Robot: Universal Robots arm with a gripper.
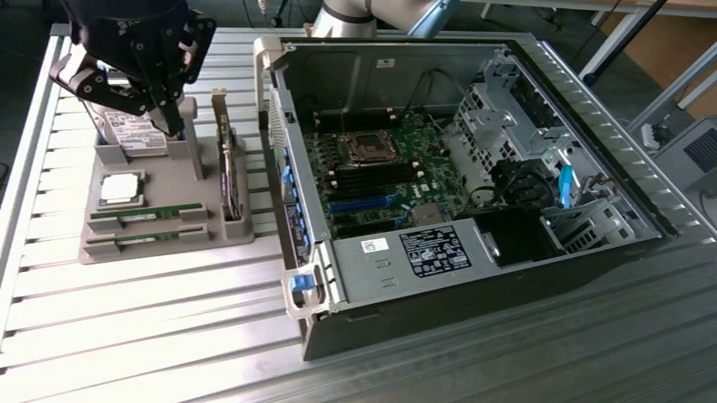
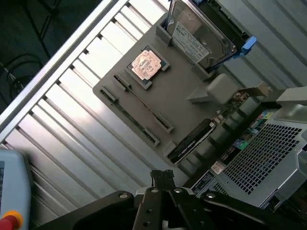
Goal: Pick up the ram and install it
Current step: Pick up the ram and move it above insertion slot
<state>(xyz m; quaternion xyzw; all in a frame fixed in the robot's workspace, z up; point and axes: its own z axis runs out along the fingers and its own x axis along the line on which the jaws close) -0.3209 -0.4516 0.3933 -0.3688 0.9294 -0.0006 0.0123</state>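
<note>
Barely begun: w/ gripper (image 1: 175, 126) shut & empty at 12 o'clock of ram (image 1: 146, 214) in tray (image 1: 168, 180), ext. view; pickup & install left.

**Ana:** Where is the tool (image 1: 170, 122)?

**Ben:** Up over the back of the gray tray (image 1: 168, 180), at the exterior view's left. Its fingers are pressed together.

**Ana:** What is in the tray?

**Ben:** A drive (image 1: 134, 133) stands just under the tool. A square chip (image 1: 121, 189) lies flat. In front of it lie the ram (image 1: 147, 213) and a second stick (image 1: 143, 241), side by side, both green. A card (image 1: 232, 180) stands on its edge beside them.

**Ana:** And the big box?

**Ben:** An open computer (image 1: 336, 71) lies on the counter (image 1: 146, 336), just beside the tray. You can see its green board (image 1: 375, 168).
</note>
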